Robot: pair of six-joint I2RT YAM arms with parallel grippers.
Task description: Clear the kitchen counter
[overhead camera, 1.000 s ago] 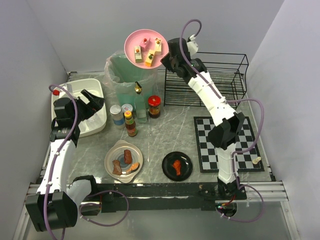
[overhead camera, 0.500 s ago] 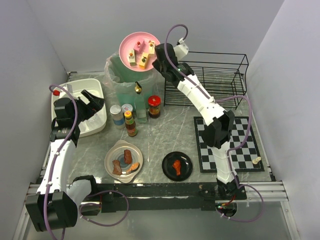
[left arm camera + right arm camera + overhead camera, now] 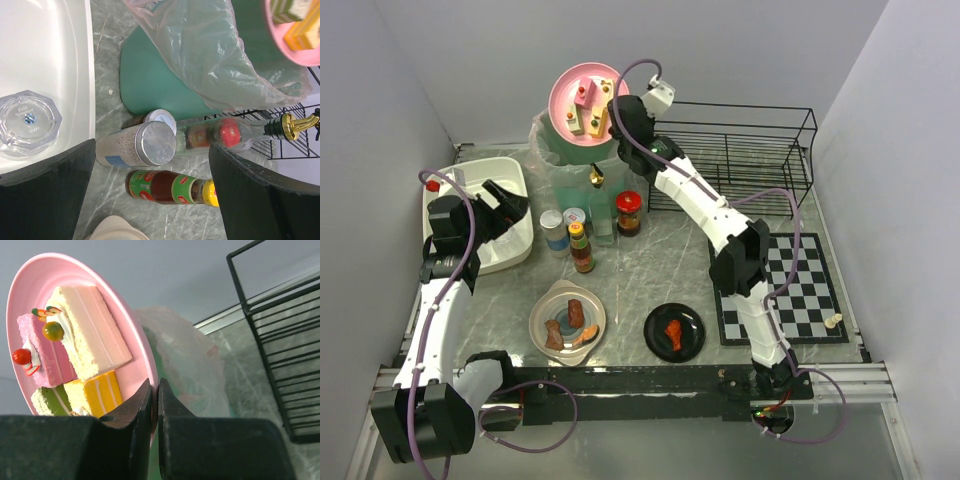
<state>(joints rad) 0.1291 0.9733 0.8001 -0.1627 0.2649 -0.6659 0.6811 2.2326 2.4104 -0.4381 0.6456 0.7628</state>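
Overhead, the right pincer (image 3: 155, 390) clamps the pink plate (image 3: 90, 275) by its rim, steeply tilted, cake slices (image 3: 92, 332) over the lined bin (image 3: 560, 165) at the back of the table (image 3: 650, 270), while the left pincer (image 3: 508, 203) gapes empty near the white tub (image 3: 515, 250).

**A:** Plate count? I get three: pink plate (image 3: 35, 285), beige plate (image 3: 542, 305), black plate (image 3: 688, 318).

**B:** Same. Four cake slices (image 3: 92, 330) on the pink. Two silver-lidded jars (image 3: 155, 144), one red-lidded jar (image 3: 628, 212), two bottles: sauce bottle (image 3: 165, 187), pourer bottle (image 3: 240, 135). One bin (image 3: 555, 150), one wire rack (image 3: 760, 150), one white tub (image 3: 505, 170), one checkered mat (image 3: 810, 290), one kitchen counter (image 3: 650, 270).
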